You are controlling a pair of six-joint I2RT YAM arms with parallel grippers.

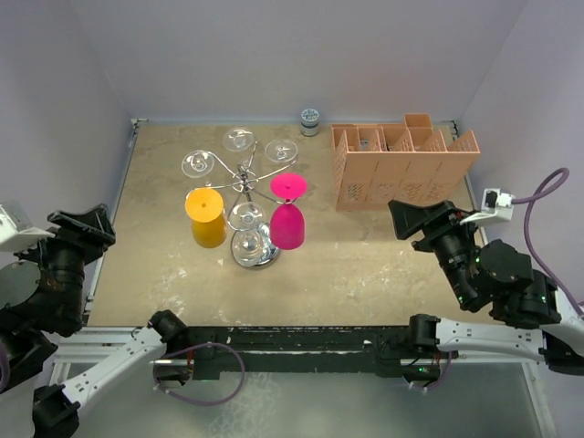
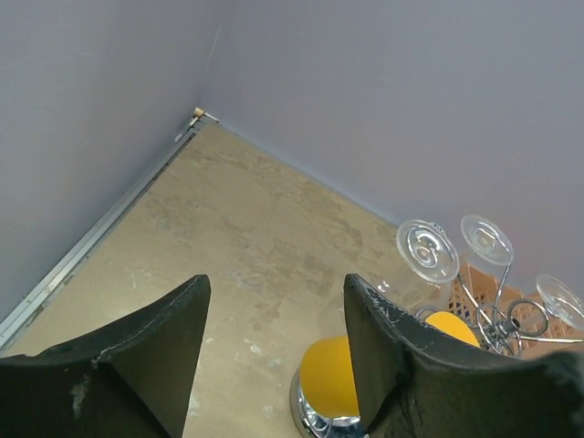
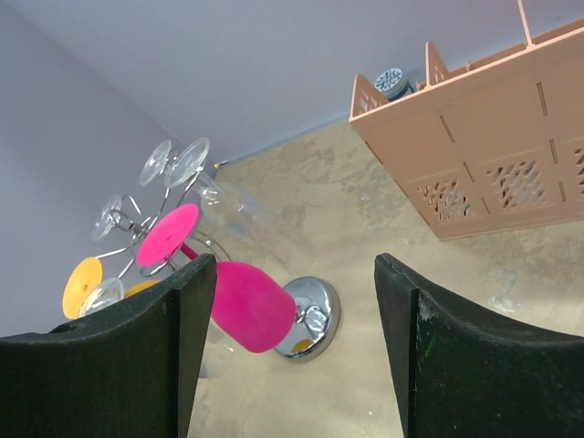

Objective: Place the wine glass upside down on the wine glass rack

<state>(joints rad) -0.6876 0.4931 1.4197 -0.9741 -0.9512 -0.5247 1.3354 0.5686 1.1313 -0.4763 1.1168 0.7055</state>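
Left pincer (image 2: 276, 301) and right pincer (image 3: 294, 274) spread, empty (wine glass rack (image 3: 315, 310) half-hidden behind pink glass (image 3: 248, 306))

light bright, even | shadows soft | wine glass rack (image 3: 316, 307) glints (base, seemingly)

The left arm (image 1: 53, 285) and right arm (image 1: 500, 276) sit folded at the near corners. The left gripper (image 1: 84, 226) has its jaws spread and empty. The right gripper (image 1: 412, 219) points inward, jaws wide apart, holding nothing.
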